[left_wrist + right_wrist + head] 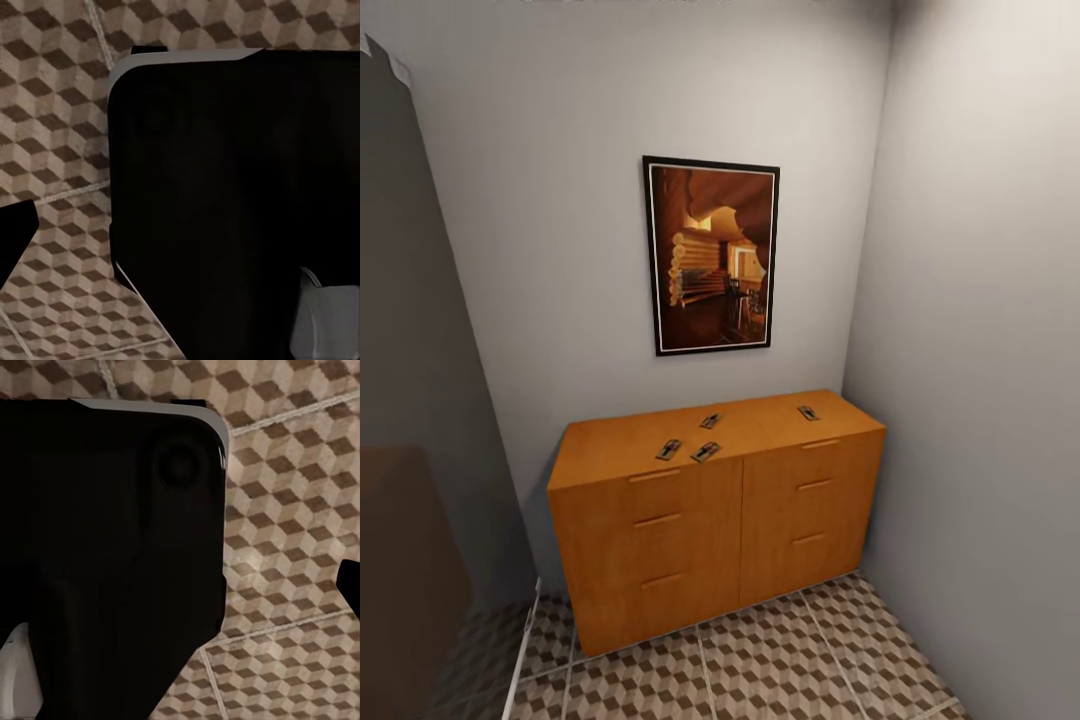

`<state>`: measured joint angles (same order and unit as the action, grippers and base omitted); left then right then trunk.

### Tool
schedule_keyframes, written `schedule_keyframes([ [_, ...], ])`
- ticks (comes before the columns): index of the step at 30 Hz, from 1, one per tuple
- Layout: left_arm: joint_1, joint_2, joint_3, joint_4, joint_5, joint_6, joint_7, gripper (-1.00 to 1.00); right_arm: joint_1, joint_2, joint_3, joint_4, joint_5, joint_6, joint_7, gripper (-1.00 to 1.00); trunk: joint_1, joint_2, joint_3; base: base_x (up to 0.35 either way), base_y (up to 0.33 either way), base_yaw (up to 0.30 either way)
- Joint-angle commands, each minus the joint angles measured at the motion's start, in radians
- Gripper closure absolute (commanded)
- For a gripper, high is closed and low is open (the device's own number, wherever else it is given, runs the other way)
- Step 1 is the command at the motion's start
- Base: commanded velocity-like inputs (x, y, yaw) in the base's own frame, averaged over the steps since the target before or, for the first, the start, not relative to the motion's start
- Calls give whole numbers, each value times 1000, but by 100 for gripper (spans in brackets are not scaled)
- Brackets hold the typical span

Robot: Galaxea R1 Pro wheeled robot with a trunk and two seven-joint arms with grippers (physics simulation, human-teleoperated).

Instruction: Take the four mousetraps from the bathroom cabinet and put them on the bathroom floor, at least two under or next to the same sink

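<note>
The orange-brown cabinet (610, 455) stands against the far wall in the head view, drawers shut. Several mousetraps lie on its flat top: two side by side near the front middle (668, 449) (705, 452), one behind them (709, 421), one towards the right end (808, 412). The cube-patterned bathroom floor (780, 660) stretches out in front of it. The sink is out of view. In the left wrist view a dark fingertip (15, 232) shows over the tiles, as does another fingertip (351, 585) in the right wrist view. Nothing shows held.
A framed picture (712, 255) hangs above the cabinet. A grey wall (980, 400) closes the right side close to the cabinet's end. A dark panel (410, 350) and a brown block (400, 560) stand at the left. The robot's black body (240, 187) hangs over the tiles.
</note>
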<state>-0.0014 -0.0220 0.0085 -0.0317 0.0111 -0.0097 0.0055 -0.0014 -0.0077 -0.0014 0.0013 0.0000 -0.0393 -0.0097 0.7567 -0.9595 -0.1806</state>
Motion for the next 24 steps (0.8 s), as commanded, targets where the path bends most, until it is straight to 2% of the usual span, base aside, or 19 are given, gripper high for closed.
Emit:
schedule_keyframes([
  [1, 0, 0, 1, 0, 1, -1, 1, -100, 0, 0, 0, 0, 0, -3, -1, -100, -4, 6, 2, 0, 0, 0],
  [24, 0, 0, 1, 0, 1, -1, 1, -100, 0, 0, 0, 0, -1, -4, -1, -100, -92, 167, 74, 0, 0, 0],
])
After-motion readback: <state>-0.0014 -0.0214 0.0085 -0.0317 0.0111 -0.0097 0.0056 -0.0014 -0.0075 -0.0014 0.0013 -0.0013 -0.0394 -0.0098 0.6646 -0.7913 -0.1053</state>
